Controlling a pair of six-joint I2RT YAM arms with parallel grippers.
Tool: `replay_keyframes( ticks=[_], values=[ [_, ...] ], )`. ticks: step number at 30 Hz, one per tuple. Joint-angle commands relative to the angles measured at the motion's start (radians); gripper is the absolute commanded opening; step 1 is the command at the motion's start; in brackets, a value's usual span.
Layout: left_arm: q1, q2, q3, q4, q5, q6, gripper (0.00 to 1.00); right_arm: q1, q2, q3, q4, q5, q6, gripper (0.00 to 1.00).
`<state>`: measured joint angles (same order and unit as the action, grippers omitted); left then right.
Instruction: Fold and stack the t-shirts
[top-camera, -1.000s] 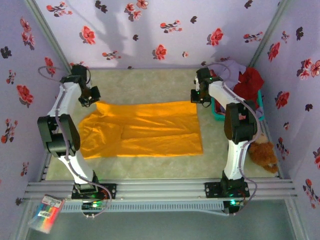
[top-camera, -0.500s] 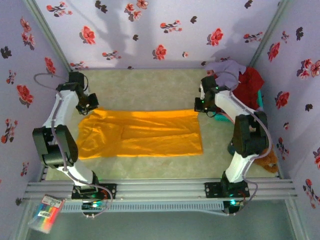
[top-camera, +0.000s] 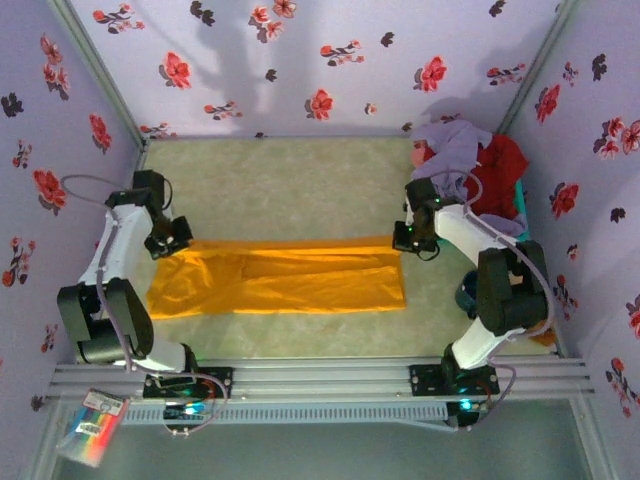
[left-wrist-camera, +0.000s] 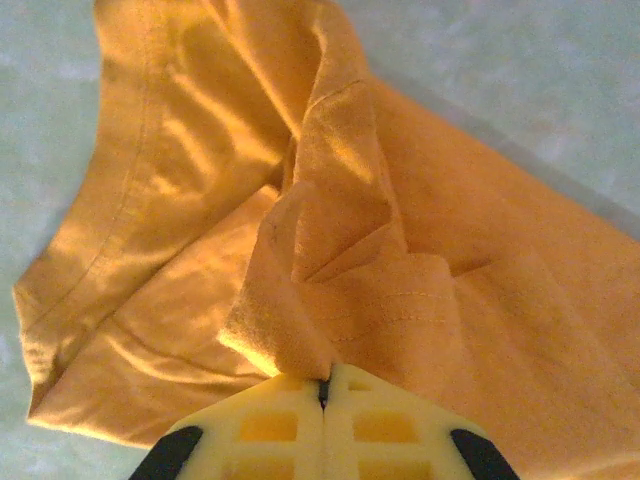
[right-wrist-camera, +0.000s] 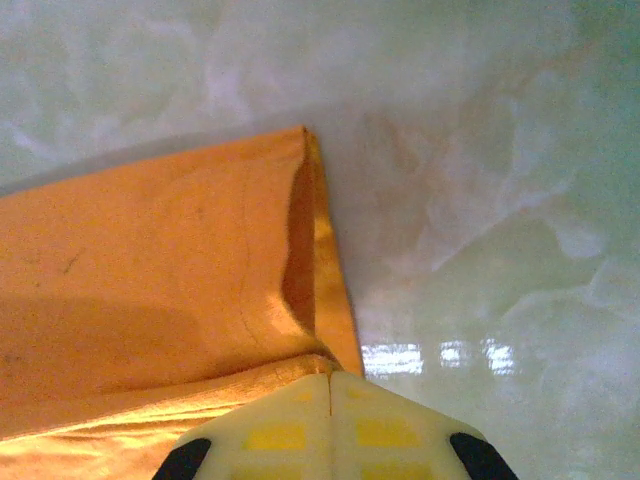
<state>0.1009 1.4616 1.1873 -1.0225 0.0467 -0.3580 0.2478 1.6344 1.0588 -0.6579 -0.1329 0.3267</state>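
A large orange-yellow t-shirt (top-camera: 285, 282) lies across the mat as a long, narrow band. Its far edge is lifted at both ends. My left gripper (top-camera: 172, 242) is shut on a bunched fold of the shirt's left end (left-wrist-camera: 330, 250); in the left wrist view the jaws (left-wrist-camera: 325, 380) meet on the cloth. My right gripper (top-camera: 406, 240) is shut on the far right corner, and in the right wrist view the hem (right-wrist-camera: 310, 350) runs into the closed jaws (right-wrist-camera: 330, 376). A lavender t-shirt (top-camera: 455, 143) and a red t-shirt (top-camera: 503, 170) are heaped at the back right.
The heap rests on a teal basket (top-camera: 522, 196) against the right wall. A small patch of the brown teddy bear (top-camera: 546, 338) shows behind my right arm. Floral walls close in the mat on three sides. A metal rail (top-camera: 320, 378) runs along the near edge.
Both grippers have moved toward the near edge, pulling the shirt's far edge with them. The orange-yellow shirt now looks narrower from front to back.
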Motion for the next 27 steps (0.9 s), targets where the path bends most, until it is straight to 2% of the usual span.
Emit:
replay_keyframes(
  ticks=[1,5,9,10,11,13,15,21,27],
  values=[
    [0.01,-0.007,-0.031,-0.064,0.027,-0.012,0.01,0.006,-0.014,-0.041,-0.011,-0.011,0.029,0.0],
    [0.014,0.0,-0.071,-0.077,0.009,-0.021,0.05,0.008,-0.005,-0.051,-0.02,-0.014,0.034,0.01],
    [0.016,0.065,-0.089,-0.113,0.019,-0.026,0.21,0.01,-0.001,-0.038,-0.059,-0.005,0.038,0.2],
    [0.016,0.078,-0.091,-0.122,0.021,-0.028,0.26,0.01,-0.006,-0.035,-0.069,0.0,0.038,0.27],
    [0.016,0.088,-0.092,-0.128,0.027,-0.028,0.36,0.011,-0.015,-0.032,-0.079,0.007,0.039,0.35],
    [0.014,0.086,-0.091,-0.133,0.033,-0.031,0.47,0.013,-0.036,-0.028,-0.094,0.01,0.038,0.42],
    [0.015,0.073,-0.081,-0.145,0.032,-0.037,0.54,0.014,-0.06,-0.015,-0.119,0.014,0.043,0.49],
    [0.012,0.049,-0.043,-0.137,0.053,-0.038,0.59,0.027,-0.124,0.017,-0.162,0.034,0.055,0.55],
    [0.006,0.129,0.027,-0.072,0.084,-0.041,0.61,0.028,-0.133,0.049,-0.175,0.022,0.066,0.58]
  ],
)
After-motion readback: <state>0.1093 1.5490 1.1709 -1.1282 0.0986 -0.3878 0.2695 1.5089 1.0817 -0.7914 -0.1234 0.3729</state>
